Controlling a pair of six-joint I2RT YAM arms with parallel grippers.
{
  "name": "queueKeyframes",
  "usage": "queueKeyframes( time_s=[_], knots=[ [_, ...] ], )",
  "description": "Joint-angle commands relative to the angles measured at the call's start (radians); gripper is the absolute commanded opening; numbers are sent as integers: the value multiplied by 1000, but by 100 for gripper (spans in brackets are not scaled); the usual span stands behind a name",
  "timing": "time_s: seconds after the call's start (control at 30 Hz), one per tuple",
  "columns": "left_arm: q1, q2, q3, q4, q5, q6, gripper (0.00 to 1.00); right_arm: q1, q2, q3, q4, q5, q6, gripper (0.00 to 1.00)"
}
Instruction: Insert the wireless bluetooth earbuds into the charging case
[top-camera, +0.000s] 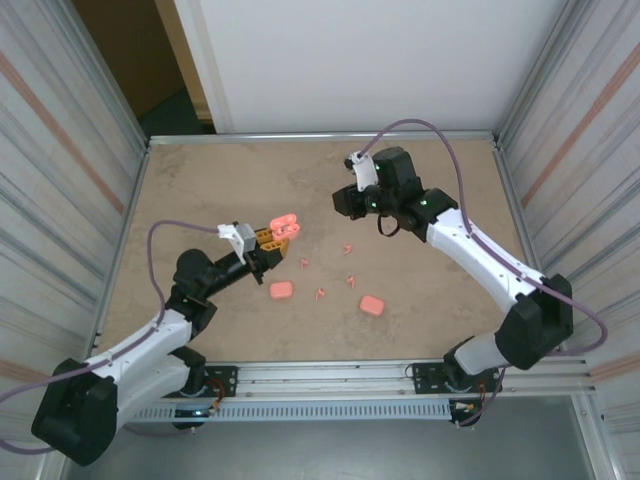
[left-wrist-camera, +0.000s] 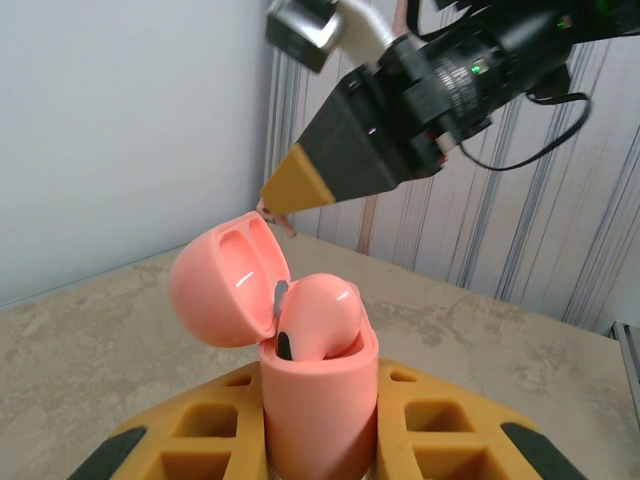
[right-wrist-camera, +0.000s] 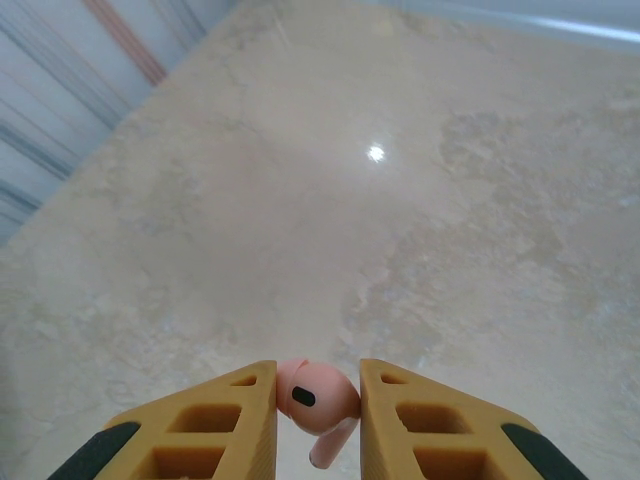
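Both arms reach in over the surface (top-camera: 200, 190), each hand pinching something pink.

The left arm bends at the elbow and stretches toward the middle. The left hand (top-camera: 268, 240) clamps the lower body of the charging case (left-wrist-camera: 320, 400), held upright with its lid flipped open and a seated earbud (left-wrist-camera: 315, 315) in it. The right arm arches in from its base, wrist bent down. The right hand (right-wrist-camera: 318, 372) has its fingers pressed on a second earbud (right-wrist-camera: 318, 398) above bare stone. Loose earbuds (top-camera: 320, 293) lie scattered between the arms, near two closed cases (top-camera: 281, 290).
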Motion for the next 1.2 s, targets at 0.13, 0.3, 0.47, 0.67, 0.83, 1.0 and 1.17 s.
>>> queueKeyframes(
  time_s=[0.13,0.3,0.47,0.67,0.83,1.0,1.17],
  knots=[
    [-4,53,47,114,23,-80,0,48,-128,-84,180,-84,-30,24],
    [-16,78,62,146,37,-104,0,73,-154,-116,248,-142,-37,24],
    [-22,79,71,149,42,-110,0,111,-161,-130,288,-164,-55,24],
    [-23,78,72,149,47,-115,0,142,-159,-132,322,-175,-70,24],
    [-26,79,78,149,52,-118,0,156,-150,-127,333,-187,-81,24],
    [-29,77,85,149,62,-128,0,166,-139,-127,346,-199,-85,24],
    [-29,73,86,149,62,-131,0,176,-126,-128,355,-207,-85,24]
  ],
)
